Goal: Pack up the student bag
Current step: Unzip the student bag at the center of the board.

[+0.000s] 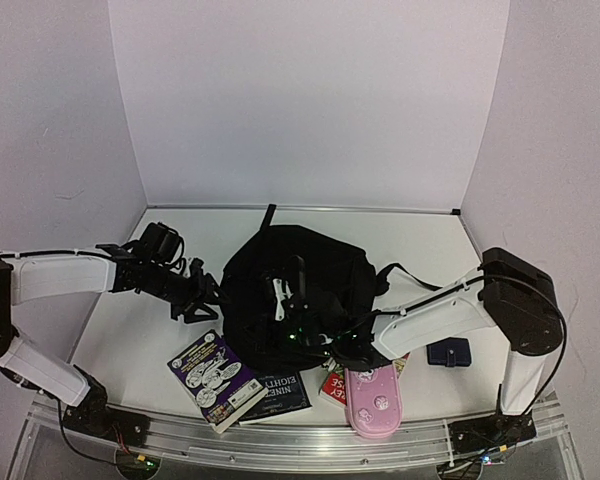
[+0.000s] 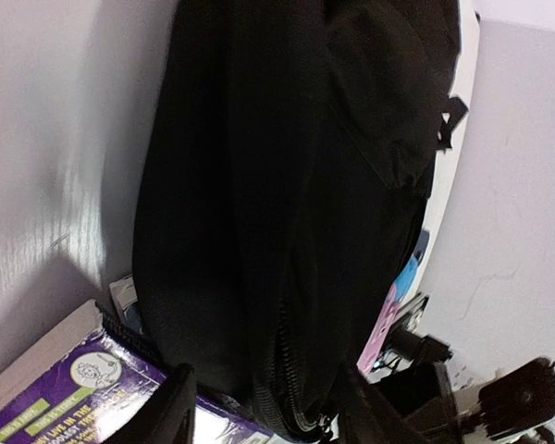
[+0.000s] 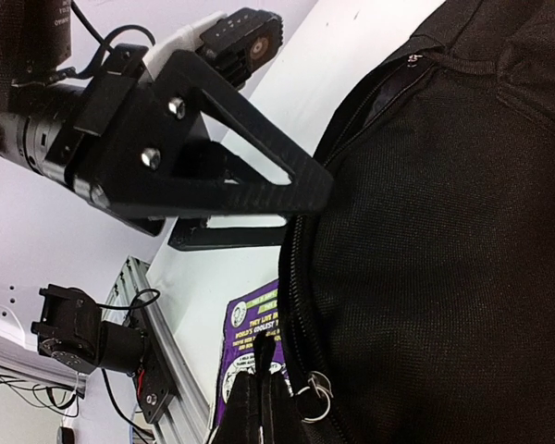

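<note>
Student bag (image 1: 300, 290): middle of the tabletop (image 1: 420, 240), nearer its front edge, books (image 1: 217, 378) at its near side.
Left jaws: apart, either side of the bag's zipped left edge (grip not clear).
Right jaws: closed tight beside a zip ring (image 3: 312, 400); anything pinched, cannot tell.

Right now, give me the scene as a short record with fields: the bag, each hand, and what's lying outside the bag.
bag: black student bag, lying mid-table
left hand: open, fingers either side of the bag's zippered edge
right hand: shut, right beside the zipper ring; whether it pinches anything is unclear
near edge, outside the bag: purple book, dark book, red book, pink pencil case
right of the bag: dark-blue pouch
</note>
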Controlling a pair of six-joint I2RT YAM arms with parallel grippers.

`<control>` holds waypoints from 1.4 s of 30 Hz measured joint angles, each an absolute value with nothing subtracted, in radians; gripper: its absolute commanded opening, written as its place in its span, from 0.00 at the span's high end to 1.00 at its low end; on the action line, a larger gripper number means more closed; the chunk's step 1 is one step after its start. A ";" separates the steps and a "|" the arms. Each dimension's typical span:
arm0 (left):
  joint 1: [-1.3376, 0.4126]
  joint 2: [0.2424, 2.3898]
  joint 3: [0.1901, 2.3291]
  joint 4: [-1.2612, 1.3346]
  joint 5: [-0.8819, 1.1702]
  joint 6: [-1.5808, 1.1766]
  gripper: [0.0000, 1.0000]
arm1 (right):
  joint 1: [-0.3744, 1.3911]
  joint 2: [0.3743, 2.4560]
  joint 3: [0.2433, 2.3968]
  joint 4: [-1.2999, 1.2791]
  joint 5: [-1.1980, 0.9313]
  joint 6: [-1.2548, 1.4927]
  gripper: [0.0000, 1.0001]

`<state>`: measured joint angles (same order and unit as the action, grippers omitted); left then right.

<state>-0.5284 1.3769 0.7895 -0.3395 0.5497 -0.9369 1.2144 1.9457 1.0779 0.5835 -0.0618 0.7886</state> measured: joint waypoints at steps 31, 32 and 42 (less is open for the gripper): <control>-0.396 1.402 0.929 -0.376 0.567 -0.784 1.00 | 1.165 1.840 1.098 0.264 0.162 0.946 1.00; -0.382 1.413 0.943 -0.382 0.574 -0.769 1.00 | 1.165 1.834 1.090 0.262 0.162 0.950 1.00; -0.276 1.621 1.112 -0.374 0.658 -0.649 1.00 | 1.154 1.808 1.017 0.265 0.164 0.987 1.00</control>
<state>-0.2758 1.6209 1.1118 -0.3745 0.6576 -0.6493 1.1541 1.8084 1.0171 0.2652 0.1636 0.9868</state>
